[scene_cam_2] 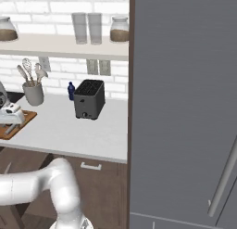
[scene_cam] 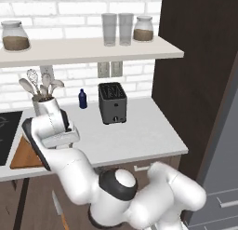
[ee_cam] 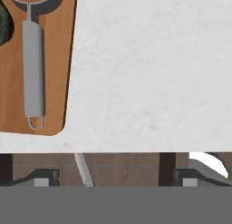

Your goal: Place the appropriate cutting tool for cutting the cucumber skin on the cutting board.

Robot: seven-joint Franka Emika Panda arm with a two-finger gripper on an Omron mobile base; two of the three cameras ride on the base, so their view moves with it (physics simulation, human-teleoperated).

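- The hand view looks down on the cutting board [ee_cam: 54, 60] at its ten o'clock corner, with the peeler [ee_cam: 33, 69] lying flat on it; the base views do not let me make out the peeler.
- In the hand view, the peeler is all grey metal: a slim straight handle running from twelve towards six o'clock, a small wire loop at its six o'clock end, and a wider forked head cut off by the top edge.
- A sliver of the dark green cucumber [ee_cam: 3, 26] sits on the board at the peeler's nine o'clock, just beside the handle and apart from it.
- The gripper [ee_cam: 113, 180] has its two dark finger tips [ee_cam: 43, 177] standing far apart at the bottom of the hand view, with nothing between them; the jaws are wide and hold nothing.
- The pale counter [ee_cam: 149, 82] takes up the three o'clock side of the hand view.
- The left base view shows the board's orange-brown corner [scene_cam: 25, 157] at nine o'clock, partly hidden behind the arm.
- The two base views alone show a black toaster [scene_cam: 112, 103], a small blue bottle [scene_cam: 82, 98] and a utensil crock [scene_cam_2: 34, 92] towards the wall.
- The left base view shows an orange-handled knife [scene_cam: 59, 209] at seven o'clock, below the counter edge.
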